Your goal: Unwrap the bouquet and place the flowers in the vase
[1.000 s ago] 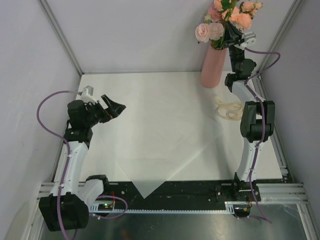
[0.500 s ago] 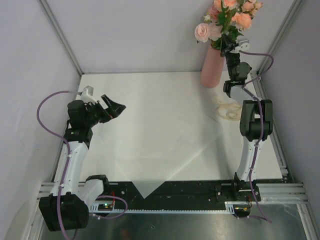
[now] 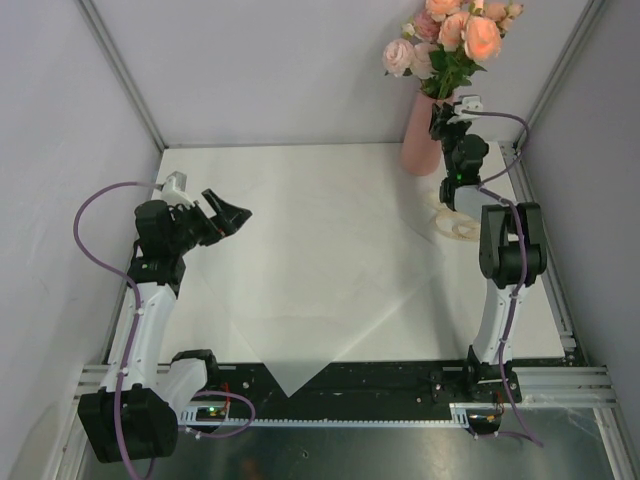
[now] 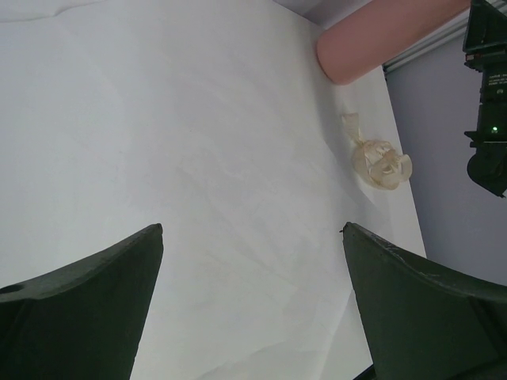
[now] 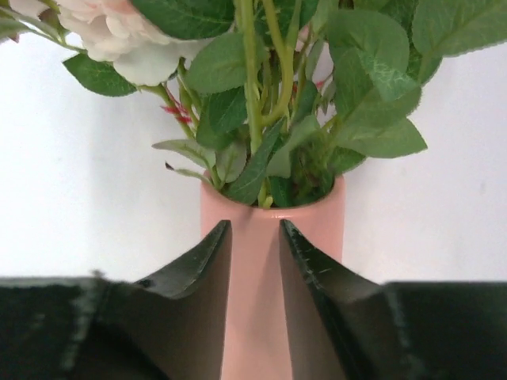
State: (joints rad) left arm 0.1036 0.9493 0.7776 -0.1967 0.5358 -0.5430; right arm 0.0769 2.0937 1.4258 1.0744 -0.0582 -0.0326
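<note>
"The flowers (image 3: 452, 35) are in the vase (image 3: 420, 140), upper right of the overhead view. Stems are down the neck and the blooms fan out above the rim."

"So what worries you?"

"That vase is tall and slim, with all the bulk up top. The right gripper (image 3: 441, 112) sits close against its right side, just under the rim. I'd guess a sideways swing on the way out could tip the lot over."

"Anything else?"

"The leaves. From the wrist camera they hang low over the rim, right above the jaw tips. If a tip catches one while backing off, I reckon it could drag a stem out."

"Is it gripping anything?"

"No. Its jaws are parted a little with nothing between them. The vase shows through the gap, beyond the tips and too wide to sit inside it. Whether a tip touches the wall, I can't tell."

"And the other arm?"

"The left gripper (image 3: 228, 208) is at the far left, well apart from the vase. Its jaws are spread wide and empty over the flat paper (image 3: 320, 290). A curl of ribbon (image 3: 455, 222) lies just below the vase in the frame."
</note>
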